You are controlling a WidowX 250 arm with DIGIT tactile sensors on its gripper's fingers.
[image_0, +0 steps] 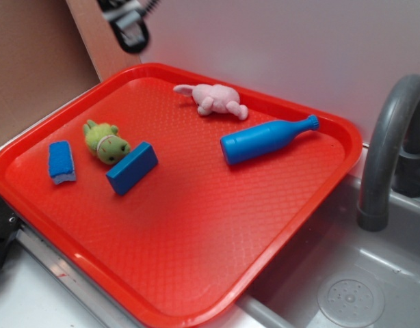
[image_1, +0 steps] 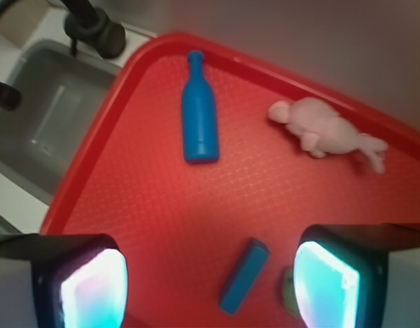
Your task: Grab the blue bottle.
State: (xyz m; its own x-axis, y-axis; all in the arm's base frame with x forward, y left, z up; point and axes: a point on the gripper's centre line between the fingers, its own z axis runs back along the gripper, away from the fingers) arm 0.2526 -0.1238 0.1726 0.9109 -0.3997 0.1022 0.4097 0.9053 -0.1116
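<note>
The blue bottle [image_0: 265, 139] lies on its side on the red tray [image_0: 196, 260], toward the tray's right rear, neck pointing at the right rim. In the wrist view the blue bottle [image_1: 199, 120] lies far ahead with its neck pointing away. My gripper [image_0: 130, 31] hangs high above the tray's back left corner, only partly in the exterior view. The wrist view shows my gripper [image_1: 210, 283] open, both pads [image_1: 94, 287] glowing, with nothing between them and the tray well below.
On the tray also lie a pink plush rabbit [image_0: 213, 99], a green plush toy [image_0: 107, 142], a blue rectangular block [image_0: 132, 167] and a small blue sponge pad [image_0: 61, 162]. A grey sink [image_0: 347, 280] with a faucet [image_0: 391, 137] sits right of the tray. A wall stands behind.
</note>
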